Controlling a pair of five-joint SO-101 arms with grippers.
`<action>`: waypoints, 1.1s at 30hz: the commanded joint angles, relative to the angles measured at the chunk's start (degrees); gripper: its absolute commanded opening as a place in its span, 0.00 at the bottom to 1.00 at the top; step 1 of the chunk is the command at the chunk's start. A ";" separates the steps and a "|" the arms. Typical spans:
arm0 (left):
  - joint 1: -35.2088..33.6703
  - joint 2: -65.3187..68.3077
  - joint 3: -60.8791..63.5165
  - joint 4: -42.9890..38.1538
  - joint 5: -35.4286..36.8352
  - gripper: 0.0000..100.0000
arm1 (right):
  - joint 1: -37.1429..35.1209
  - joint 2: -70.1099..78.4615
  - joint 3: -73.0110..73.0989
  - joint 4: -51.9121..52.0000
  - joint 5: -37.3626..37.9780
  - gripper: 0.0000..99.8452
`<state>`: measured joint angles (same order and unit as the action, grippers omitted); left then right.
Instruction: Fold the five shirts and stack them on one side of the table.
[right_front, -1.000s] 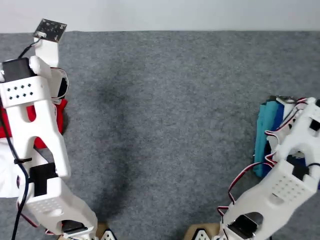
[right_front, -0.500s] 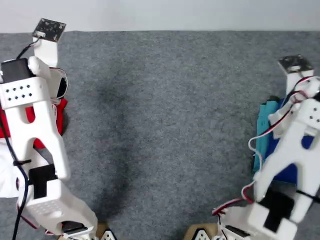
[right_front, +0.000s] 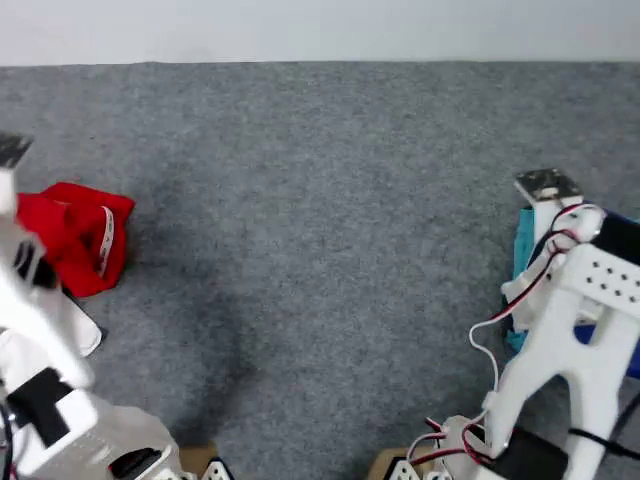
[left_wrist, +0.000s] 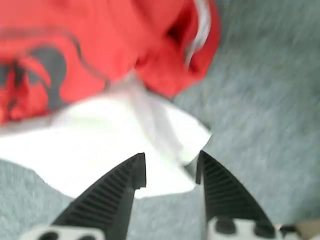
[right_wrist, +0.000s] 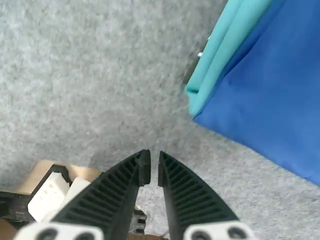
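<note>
A crumpled red shirt (right_front: 70, 235) lies at the table's left side, with a white shirt (right_front: 82, 335) just in front of it, partly under the left arm (right_front: 35, 310). In the left wrist view my left gripper (left_wrist: 167, 167) is open above the white shirt (left_wrist: 100, 150), close to the red shirt (left_wrist: 100, 50). On the right side lies a folded stack, a blue shirt (right_wrist: 270, 100) on a teal shirt (right_wrist: 220, 70). My right gripper (right_wrist: 151, 165) is shut and empty over bare table beside the stack. The right arm (right_front: 575, 310) covers most of the stack (right_front: 522, 250).
A grey felt-like table surface (right_front: 330, 200) stretches bare between the two arms. The arm bases on wooden mounts (right_front: 400, 465) sit at the front edge. A pale wall runs along the table's far edge.
The left arm has swung off towards the left edge, uncovering the red shirt. The right arm has lifted and moved forward over the blue and teal stack.
</note>
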<state>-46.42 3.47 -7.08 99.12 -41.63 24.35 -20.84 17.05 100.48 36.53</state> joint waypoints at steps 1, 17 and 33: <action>-4.22 -2.81 1.89 -1.14 -6.59 0.18 | -0.57 -3.30 1.41 2.15 -0.79 0.04; -5.89 -2.81 23.96 -31.12 -9.67 0.21 | -0.57 -12.44 2.46 2.42 -4.22 0.04; -3.25 -12.75 31.43 -36.40 -4.84 0.00 | -0.57 -13.58 2.46 2.42 -4.31 0.04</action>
<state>-51.08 -1.63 29.85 56.13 -49.71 24.35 -32.88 19.78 100.48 32.92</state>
